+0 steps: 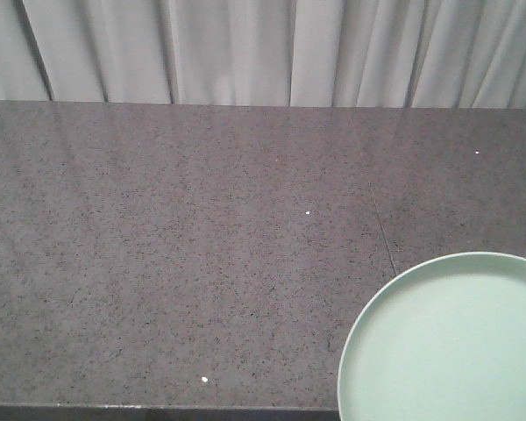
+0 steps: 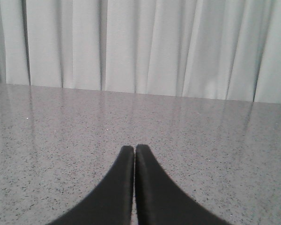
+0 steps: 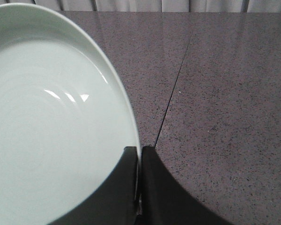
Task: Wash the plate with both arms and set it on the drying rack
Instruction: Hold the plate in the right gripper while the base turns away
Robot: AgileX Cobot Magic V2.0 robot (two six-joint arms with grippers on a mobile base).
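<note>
- The plate (image 1: 447,342) lies at five o'clock over the counter (image 1: 175,254).
- The curtain (image 1: 245,53) hangs behind the counter, at twelve o'clock.
- The right gripper (image 3: 139,152) straddles the plate's rim, with the plate at its ten o'clock.

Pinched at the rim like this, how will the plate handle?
The plate looks rigid, should keep shape in the right gripper. Its glossy highlights suggest slickness; a rim-only pinch may slip. Likely chips if dropped on counter.

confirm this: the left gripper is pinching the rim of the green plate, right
No, it is the right gripper that is pinching the rim of the green plate, as the right wrist view shows. The left gripper is shut on nothing, over the speckled counter.
</note>
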